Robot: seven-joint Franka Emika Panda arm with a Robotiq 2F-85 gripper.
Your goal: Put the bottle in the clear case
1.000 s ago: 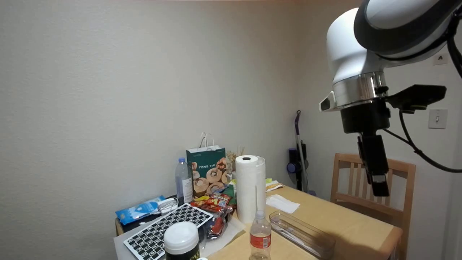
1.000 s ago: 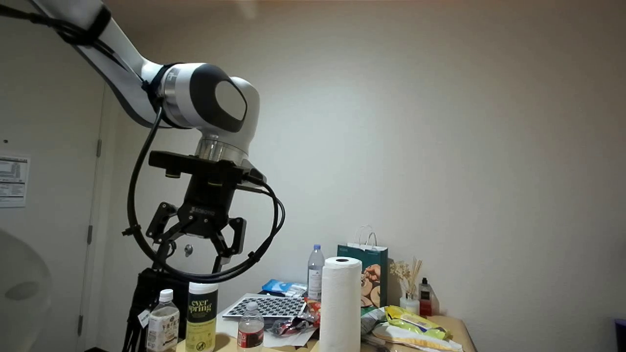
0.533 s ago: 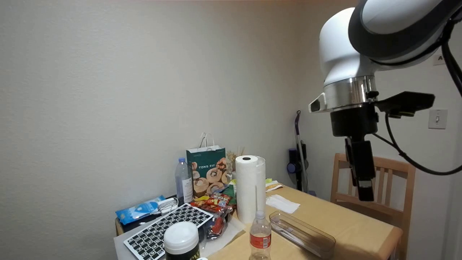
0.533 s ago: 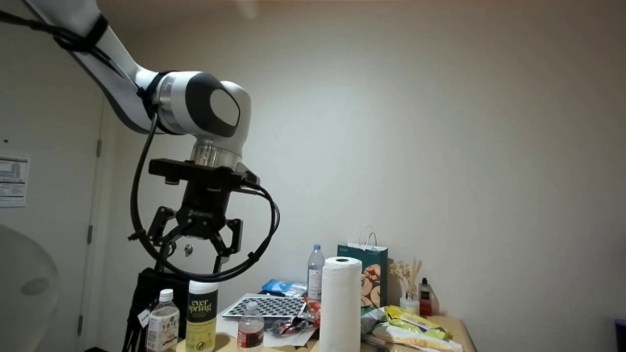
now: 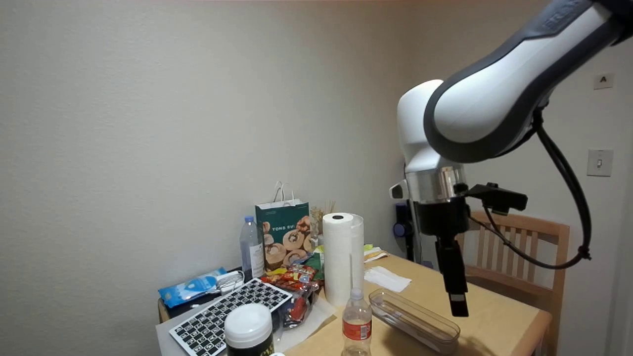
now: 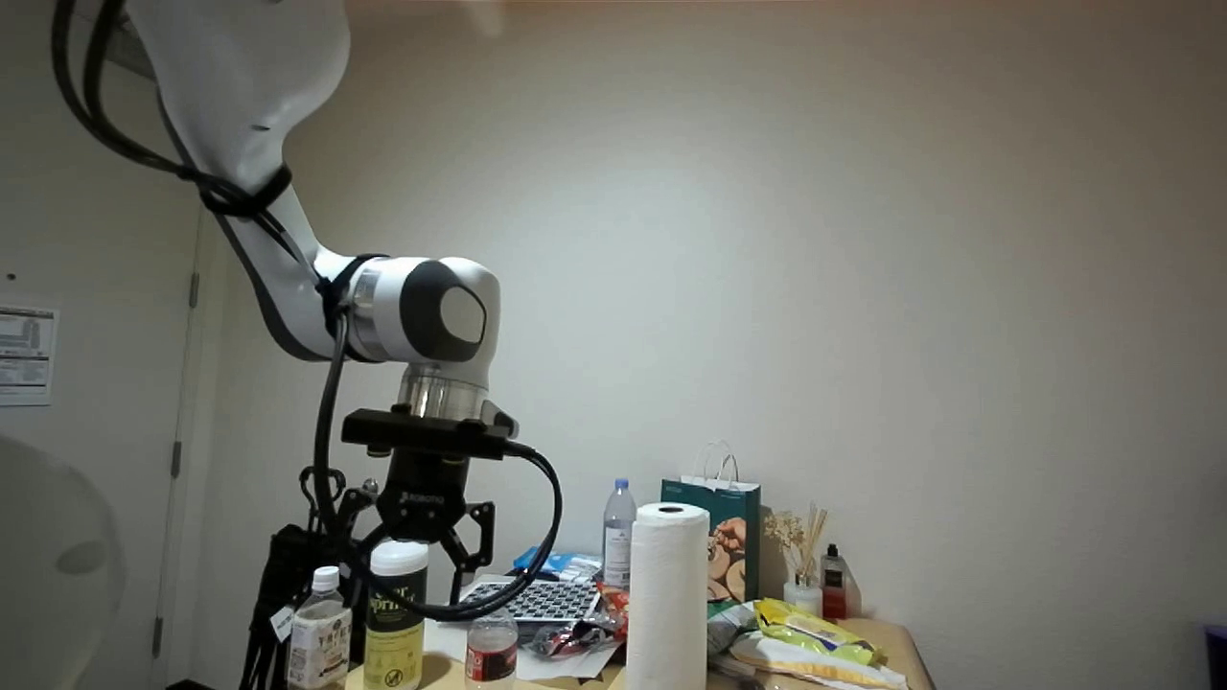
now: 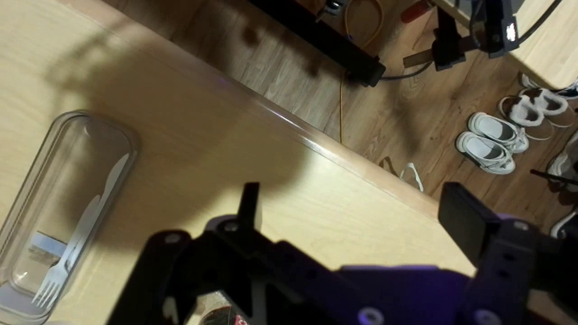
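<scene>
Blue-and-white packet (image 5: 190,288) at far left in an exterior view, then gridded tray (image 5: 230,314), white-lidded canister (image 5: 248,326), tall blue-capped bottle (image 5: 250,247), green paper bag (image 5: 283,227), red packets (image 5: 299,284), upright paper towel roll (image 5: 338,262). Next, the small clear bottle (image 5: 356,319): red label, upright on the counter (image 5: 499,311), apart from the roll, outside the clear case (image 5: 423,319). Case lies flat just to its right, white fork (image 7: 58,271) inside per wrist view. Then the jaws, above the counter near the case's right end, spread wide apart; bare counter shows between them in wrist view, with the bottle part-hidden at that view's bottom edge. Wooden chair (image 5: 539,226) stands behind at far right
</scene>
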